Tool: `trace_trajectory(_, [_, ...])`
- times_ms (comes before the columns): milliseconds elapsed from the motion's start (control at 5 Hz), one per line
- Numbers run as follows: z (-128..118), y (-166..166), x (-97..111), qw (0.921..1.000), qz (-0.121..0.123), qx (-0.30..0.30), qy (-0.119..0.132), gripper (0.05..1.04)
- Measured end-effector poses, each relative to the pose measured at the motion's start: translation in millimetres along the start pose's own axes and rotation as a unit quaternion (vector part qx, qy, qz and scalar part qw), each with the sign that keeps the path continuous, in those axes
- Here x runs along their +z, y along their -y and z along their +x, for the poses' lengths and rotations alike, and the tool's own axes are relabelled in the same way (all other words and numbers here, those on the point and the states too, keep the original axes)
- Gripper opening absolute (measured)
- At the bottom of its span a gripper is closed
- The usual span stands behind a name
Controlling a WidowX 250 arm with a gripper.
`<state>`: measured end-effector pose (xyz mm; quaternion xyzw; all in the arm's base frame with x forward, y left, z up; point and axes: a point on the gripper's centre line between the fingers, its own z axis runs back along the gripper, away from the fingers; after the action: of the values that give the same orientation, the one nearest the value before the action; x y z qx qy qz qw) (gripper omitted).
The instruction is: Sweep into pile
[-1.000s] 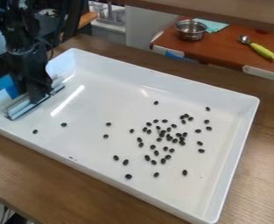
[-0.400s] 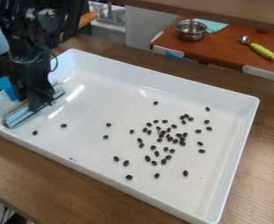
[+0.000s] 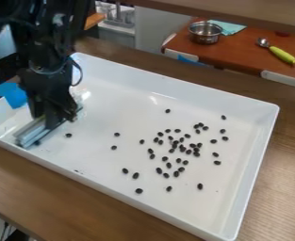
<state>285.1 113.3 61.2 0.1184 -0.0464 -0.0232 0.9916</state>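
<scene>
Since the earlier frame, the gripper (image 3: 53, 123) and the blade (image 3: 30, 134) have moved in from the left end of the tray (image 3: 175, 84) toward its middle; the scattered beans (image 3: 182, 148) farther right lie much as they did. The gripper looks clamped on the blade, which sits low at the tray's left end, slantwise across the floor.

Nearest is the tabletop (image 3: 61, 207) under the tray; then, inside the tray's near wall, a loose line of strays; beyond them, in the tray's right half, the thickest cluster, with outliers toward the right and far walls; past the tray, a pot (image 3: 205, 33), a cloth (image 3: 230, 28) and a spoon (image 3: 280, 53).

The step in hand seems to be a push toward that cluster, with most of the work left; keep the blade's edge flat on the tray floor, pressure light and even, pace slow; one bean sits close by the blade's near end and could slip round it, another just ahead should be gathered squarely; ease off at the cluster rather than ploughing through; outliers beyond will likely want strokes from the tray's other sides.
</scene>
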Motion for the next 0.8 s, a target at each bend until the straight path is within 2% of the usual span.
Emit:
trace_trajectory(600, [2.3,51.3,11.1,0.9994,-0.009,0.01,-0.031,0.354])
trace_trajectory(800, [6.7,73.0,15.3,0.9994,-0.005,0.02,-0.027,0.354])
